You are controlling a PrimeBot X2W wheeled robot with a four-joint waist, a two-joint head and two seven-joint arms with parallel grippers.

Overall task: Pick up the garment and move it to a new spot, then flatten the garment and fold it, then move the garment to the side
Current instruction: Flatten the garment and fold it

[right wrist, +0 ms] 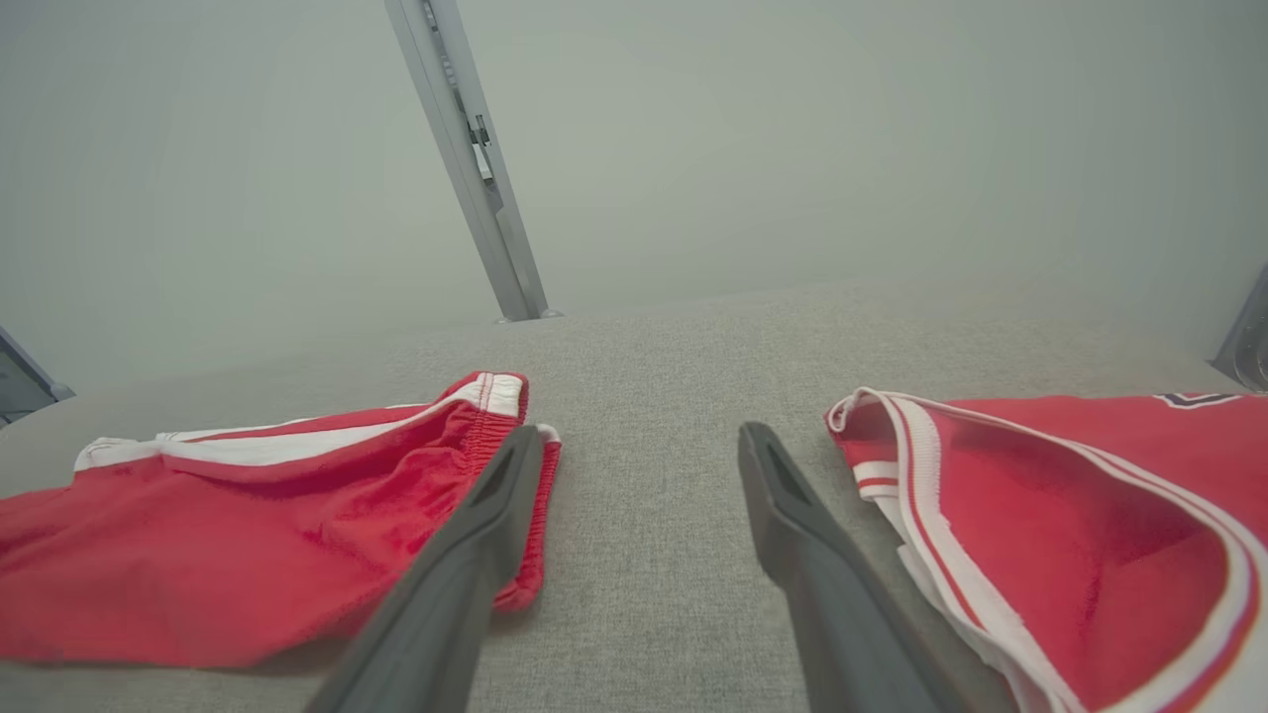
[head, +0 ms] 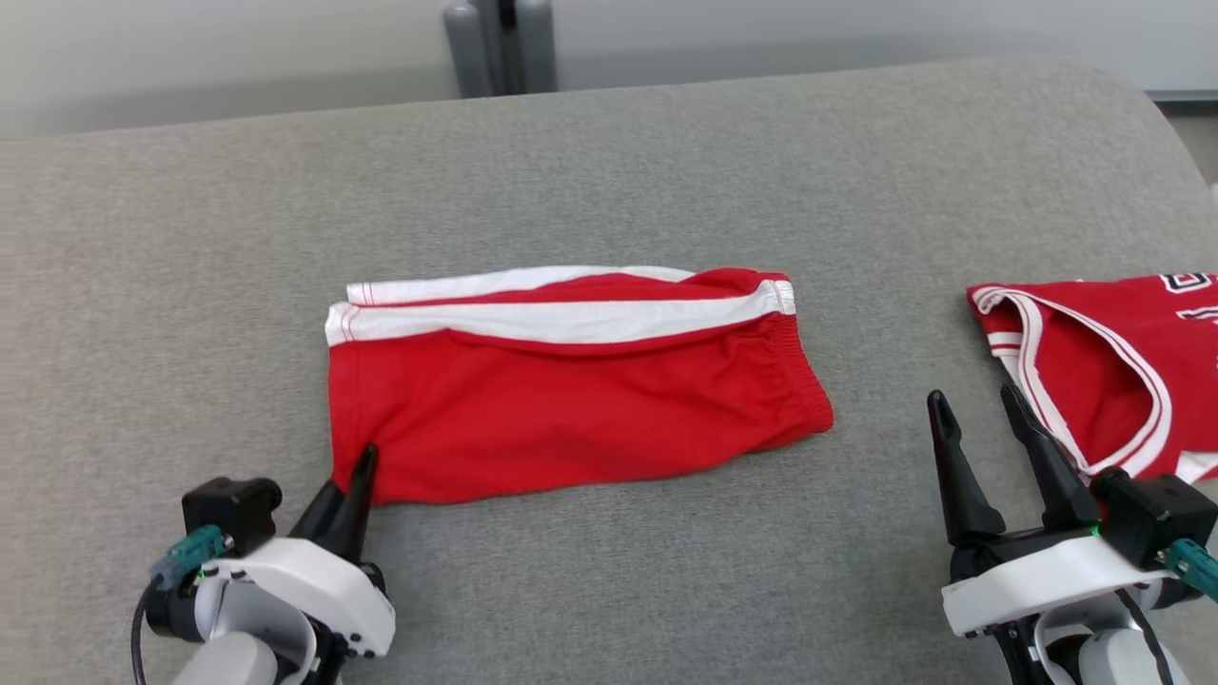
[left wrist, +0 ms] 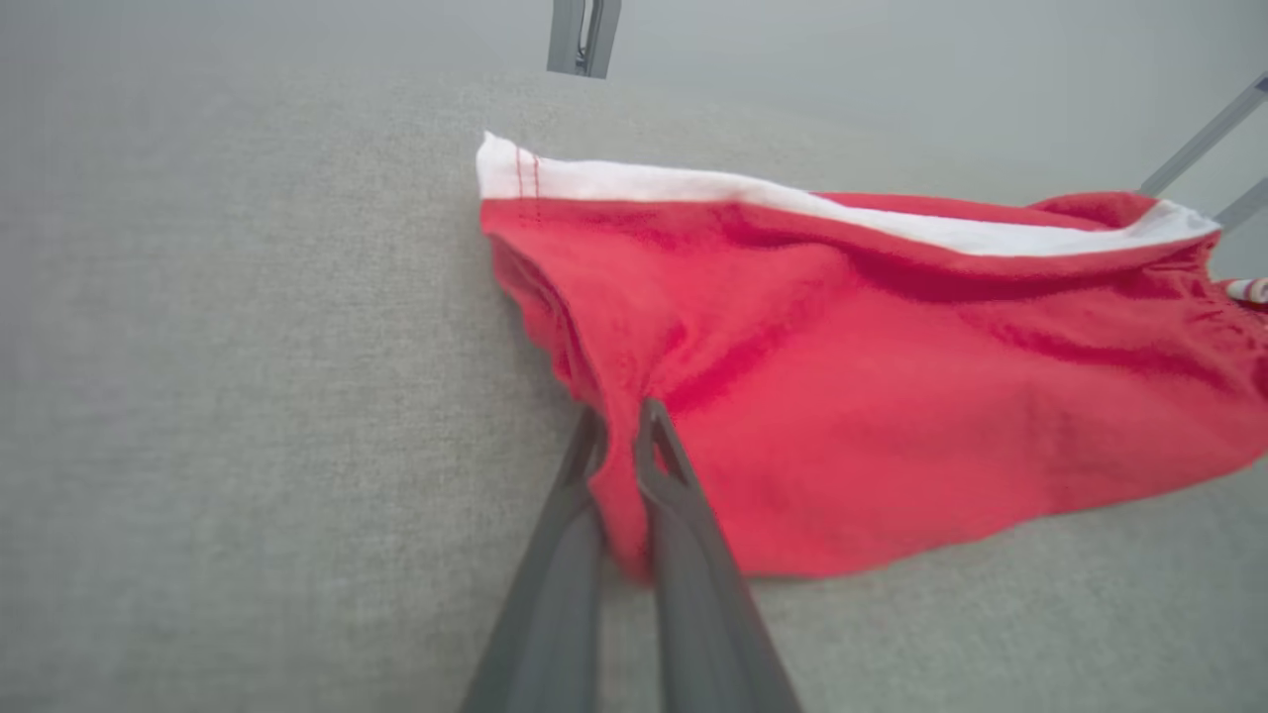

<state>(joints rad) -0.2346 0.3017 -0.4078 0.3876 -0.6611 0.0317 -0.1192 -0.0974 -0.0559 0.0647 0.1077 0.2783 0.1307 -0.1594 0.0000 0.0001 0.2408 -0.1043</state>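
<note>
The garment (head: 571, 400) is a pair of red shorts with white side stripes, folded in half on the grey cushion, waistband to the right. My left gripper (head: 364, 461) is shut on its near left corner; in the left wrist view the fingers (left wrist: 654, 436) pinch the red cloth (left wrist: 892, 376) by the hem. My right gripper (head: 975, 404) stands open over bare cushion, right of the waistband. In the right wrist view its open fingers (right wrist: 505, 485) frame a gap between the shorts (right wrist: 248, 545) and a jersey.
A red jersey (head: 1104, 371) with white trim lies at the right edge of the grey cushion (head: 609, 171), close beside my right gripper, also the jersey (right wrist: 1070, 535) in the right wrist view. A grey post (head: 500, 43) stands behind the cushion's far edge.
</note>
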